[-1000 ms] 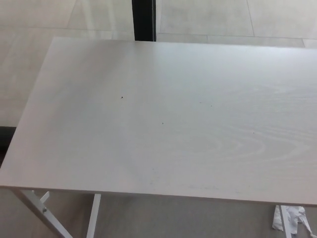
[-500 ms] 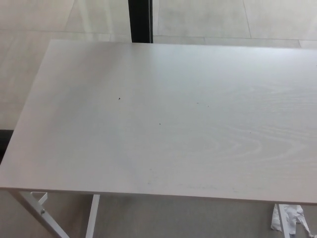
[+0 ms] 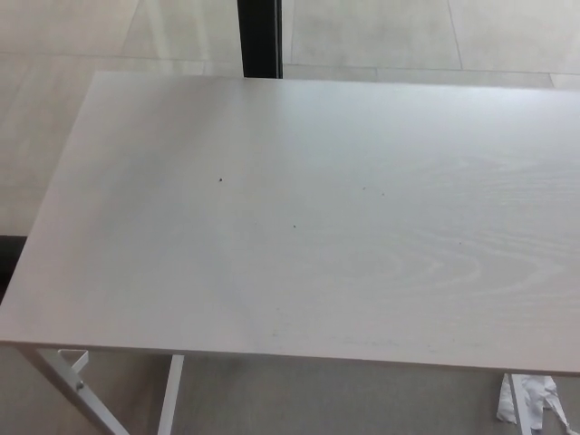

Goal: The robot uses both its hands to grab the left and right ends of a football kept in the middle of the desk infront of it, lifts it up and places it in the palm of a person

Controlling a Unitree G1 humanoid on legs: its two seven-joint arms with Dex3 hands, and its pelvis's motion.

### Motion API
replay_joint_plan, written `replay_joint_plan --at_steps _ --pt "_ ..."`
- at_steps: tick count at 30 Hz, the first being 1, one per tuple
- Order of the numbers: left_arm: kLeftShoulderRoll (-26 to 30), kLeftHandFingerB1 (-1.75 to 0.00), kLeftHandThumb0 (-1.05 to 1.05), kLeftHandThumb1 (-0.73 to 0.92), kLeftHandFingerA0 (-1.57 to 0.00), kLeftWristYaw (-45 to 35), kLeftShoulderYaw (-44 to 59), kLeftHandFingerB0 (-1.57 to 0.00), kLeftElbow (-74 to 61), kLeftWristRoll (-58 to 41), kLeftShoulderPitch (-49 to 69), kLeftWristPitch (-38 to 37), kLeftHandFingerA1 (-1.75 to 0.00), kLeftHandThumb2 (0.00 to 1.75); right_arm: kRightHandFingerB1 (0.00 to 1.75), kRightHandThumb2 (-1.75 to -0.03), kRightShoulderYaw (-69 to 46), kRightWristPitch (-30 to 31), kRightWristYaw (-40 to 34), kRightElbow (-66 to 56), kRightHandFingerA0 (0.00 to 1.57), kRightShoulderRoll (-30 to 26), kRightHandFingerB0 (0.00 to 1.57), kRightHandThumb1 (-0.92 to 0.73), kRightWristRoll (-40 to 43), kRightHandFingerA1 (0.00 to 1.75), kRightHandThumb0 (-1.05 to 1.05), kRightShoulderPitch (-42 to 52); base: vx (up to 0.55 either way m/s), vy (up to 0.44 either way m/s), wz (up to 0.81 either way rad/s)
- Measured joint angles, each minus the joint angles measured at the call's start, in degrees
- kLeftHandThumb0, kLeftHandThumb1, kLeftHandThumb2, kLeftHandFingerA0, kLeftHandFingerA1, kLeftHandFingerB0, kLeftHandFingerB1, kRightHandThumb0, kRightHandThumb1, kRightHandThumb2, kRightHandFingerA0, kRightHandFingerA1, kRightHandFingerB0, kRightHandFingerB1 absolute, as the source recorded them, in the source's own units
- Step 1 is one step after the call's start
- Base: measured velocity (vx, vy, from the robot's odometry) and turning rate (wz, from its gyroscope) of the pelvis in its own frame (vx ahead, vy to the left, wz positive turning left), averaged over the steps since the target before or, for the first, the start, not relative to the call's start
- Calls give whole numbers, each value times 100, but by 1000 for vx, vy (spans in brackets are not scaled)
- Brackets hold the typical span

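A pale wood-grain desk point(image 3: 299, 217) fills most of the head view, its near edge running along the bottom. No football shows on it or anywhere else in the picture. Neither of my hands nor any part of my arms is in view. No person's hand or palm shows either.
A black vertical post point(image 3: 260, 38) stands behind the desk's far edge on the tiled floor. White desk legs point(image 3: 82, 385) show under the near left corner. A crumpled white scrap point(image 3: 535, 401) lies on the floor at the bottom right.
The whole picture shifts slightly between frames, so the camera has moved a little. Nothing on the desk has changed.
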Motion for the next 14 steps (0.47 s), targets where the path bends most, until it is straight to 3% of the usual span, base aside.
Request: replay_joint_plan --at_steps 1,2,3,4,5,6,9,10,14 --pt "14 -36 -67 62 -48 -1 -19 -43 34 -9 -17 -49 -45 59 43 -82 49 -84 46 49 55 -38 26 -49 -21 56 -61 -2 0 0 0" --pt "25 -35 -67 62 -50 -6 -49 -44 59 -15 -32 -114 -44 59 44 -82 99 -171 94 104 51 -71 27 -49 -37 54 -64 -8 0 0 0" --pt "30 -35 -67 62 -50 -10 -62 -44 76 -21 -41 -155 -44 59 44 -82 125 -220 122 132 51 -87 27 -49 -46 54 -64 -10 0 0 0" --pt "37 -36 -69 60 -54 -13 -86 -46 93 -30 -56 -238 -45 59 31 -59 174 -316 177 191 46 -120 33 -60 -66 38 -58 -19 0 0 0" --pt "39 -36 -68 61 -54 -12 -95 -42 97 -49 -77 -308 -46 59 31 -60 214 -408 230 249 37 -157 31 -58 -87 37 -64 -39 0 0 0" --pt "39 -35 -68 61 -50 -11 -98 -41 97 -56 -81 -327 -44 59 31 -59 226 -438 248 273 44 -170 33 -59 -94 38 -60 -44 0 0 0" --pt "62 -35 -68 61 -48 -11 -159 -42 125 -104 -106 -488 -44 58 30 -58 272 -682 384 447 39 -256 32 -60 -125 38 -60 -68 0 0 0" --pt "82 -34 -68 61 -49 -11 -173 -43 180 -118 -127 -524 -43 59 31 -59 271 -728 423 452 49 -259 31 -60 -123 41 -59 -61 0 0 0" --pt "143 -35 -67 60 -51 -11 -211 -44 348 -158 -210 -624 -44 59 31 -59 272 -836 512 458 47 -259 31 -60 -123 40 -57 -53 0 0 0"
